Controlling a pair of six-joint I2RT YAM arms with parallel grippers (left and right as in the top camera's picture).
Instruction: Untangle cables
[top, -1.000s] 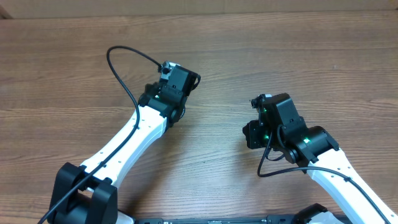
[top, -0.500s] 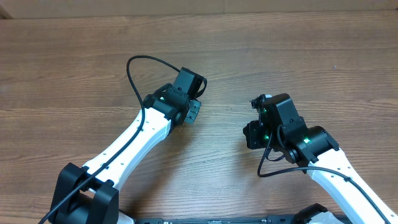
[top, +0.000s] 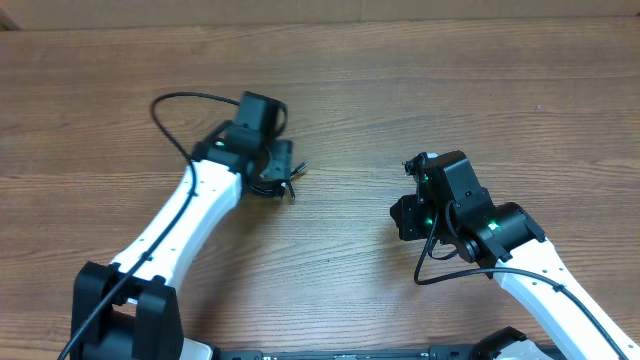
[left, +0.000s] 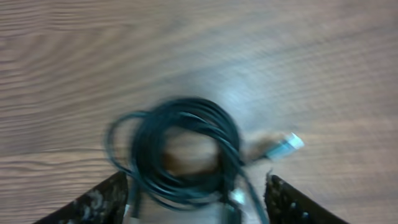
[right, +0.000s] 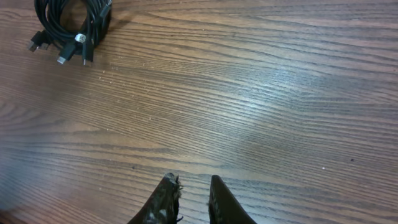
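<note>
Cables (left: 144, 155) coiled, on the counter below the spread left claw's (left: 198, 205) jaws.

The brown wood-grain counter (top: 400, 90) carries one small coiled tangle of thin black cables (left: 144, 158) with silver-tipped plugs.

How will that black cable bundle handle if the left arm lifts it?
Probably floppy: the cables are thin cords in loose loops, so the loops may sag or open out. Likely light, being so thin. The silver-tipped plug sticks out free and would probably dangle or drag.
</note>
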